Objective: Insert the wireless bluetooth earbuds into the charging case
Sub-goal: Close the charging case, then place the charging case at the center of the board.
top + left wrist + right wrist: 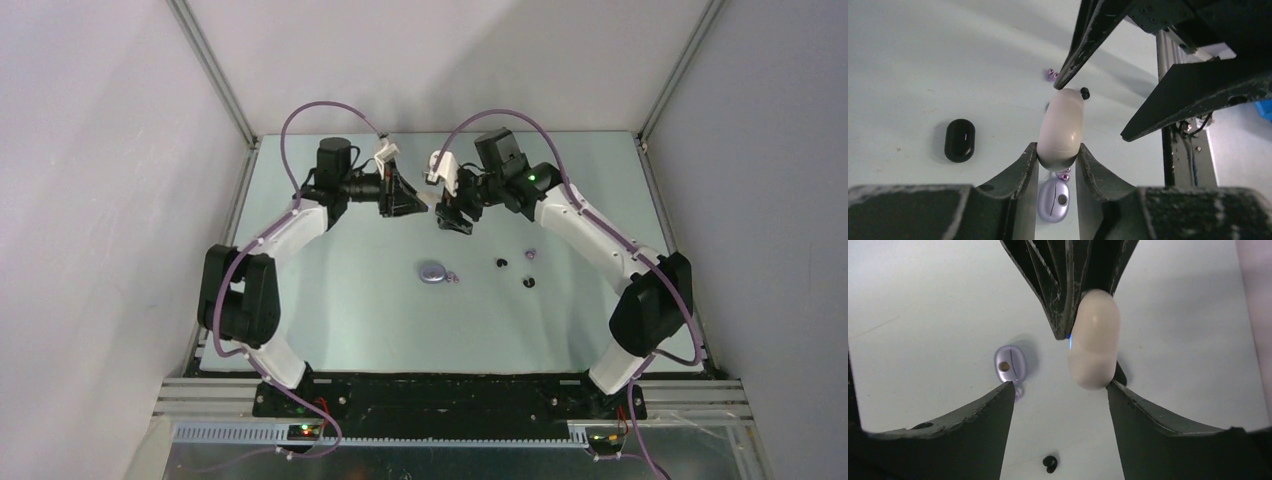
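The left gripper [1058, 150] is clamped on one end of the pale oval charging case [1060, 125], held aloft. The right gripper [1060, 386] gapes wide, holding nothing, one fingertip [1064, 80] right at the case's free end. A lavender earbud [1064, 176] lies under the left fingers [1023, 170] beside a lavender case [1054, 200]; a black earbud [1050, 462] shows between the right fingers [973, 420]

A pale charging case [1062, 125], oval and closed, hangs above the table [330, 300], pinched at one end between the fingers [1024, 170] of the left gripper [1058, 152]. On the table lie a closed lavender case [432, 271] with a lavender earbud [452, 279] just beside it, and a black case [959, 140] well apart from them. Farther right, a black earbud [501, 262], a second black earbud [529, 282] and a second lavender earbud [530, 254] lie loose, near one another but not touching.
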Tool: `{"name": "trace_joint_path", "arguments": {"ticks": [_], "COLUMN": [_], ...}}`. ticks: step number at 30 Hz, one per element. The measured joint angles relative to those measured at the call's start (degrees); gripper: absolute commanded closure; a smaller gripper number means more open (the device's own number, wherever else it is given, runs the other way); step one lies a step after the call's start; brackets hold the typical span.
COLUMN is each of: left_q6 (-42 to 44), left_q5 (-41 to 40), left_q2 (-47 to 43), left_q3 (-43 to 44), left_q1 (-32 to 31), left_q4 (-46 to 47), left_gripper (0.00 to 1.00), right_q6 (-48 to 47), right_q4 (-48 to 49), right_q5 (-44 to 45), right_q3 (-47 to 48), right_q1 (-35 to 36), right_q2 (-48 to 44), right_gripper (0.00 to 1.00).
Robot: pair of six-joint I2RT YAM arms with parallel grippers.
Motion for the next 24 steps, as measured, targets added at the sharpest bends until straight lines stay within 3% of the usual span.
{"name": "trace_joint_path", "arguments": {"ticks": [5, 15, 22, 24], "left_q6": [-5.7, -5.6, -7.2, -7.7], "left_q5": [-3.3, -19.0, -28.3, -28.2], "left_q2": [0.8, 12.0, 22.8, 23.2], "left_q3": [0.1, 6.4, 14.0, 14.6], "left_q1": [0.6, 2.6, 5.4, 5.9], "left_q4": [2.2, -20.3, -32.7, -34.6], "left_gripper": [0.98, 0.87, 0.78, 0.70], "right_q6": [1.0, 2.0, -2.0, -4.0], "right_q4": [1.1, -0.7, -1.8, -1.2], "right_q5": [3.6, 4.6, 2.7, 2.5], "right_q3": [-2.2, -12.3, -12.9, -12.5], "right_q1": [-1.3, -12.1, -12.4, -12.0], "right_q2": [-1.6, -4.0, -1.7, 1.0], "right_gripper": [0.26, 0.32, 0.33, 0.33]}}
